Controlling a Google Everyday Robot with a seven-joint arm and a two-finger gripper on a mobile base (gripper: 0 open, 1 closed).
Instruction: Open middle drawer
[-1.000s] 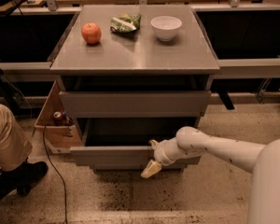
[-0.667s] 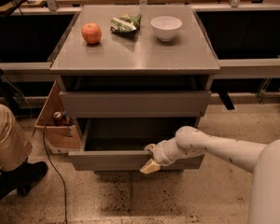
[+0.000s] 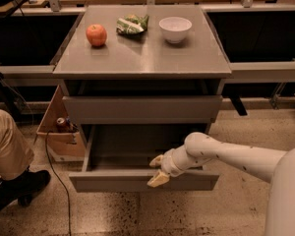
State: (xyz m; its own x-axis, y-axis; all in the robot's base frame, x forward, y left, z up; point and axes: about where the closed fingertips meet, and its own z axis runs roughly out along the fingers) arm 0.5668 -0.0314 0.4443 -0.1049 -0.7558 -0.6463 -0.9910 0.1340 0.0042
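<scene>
The middle drawer [image 3: 137,181] is a plain grey handleless drawer, pulled well out of the cabinet toward me, and its shallow grey tray [image 3: 123,151] shows inside. My gripper [image 3: 158,170] is at the drawer's front panel, right of centre. One pale finger [image 3: 156,160] is inside the tray and the other [image 3: 159,180] is on the outer face, so the gripper straddles the front's top edge. The drawer above it [image 3: 142,109] is closed. Whatever lies below the open drawer is hidden by it.
On the cabinet top [image 3: 142,58] are a red apple [image 3: 96,35], a green snack bag [image 3: 131,24] and a white bowl [image 3: 175,29]. A person's leg and black shoe [image 3: 12,181] are at the left. A cardboard box [image 3: 59,132] with a can stands beside the cabinet, with a cable on the floor.
The middle drawer has slid further out toward me, and my gripper is still at its front edge. Nothing on the cabinet top has moved.
</scene>
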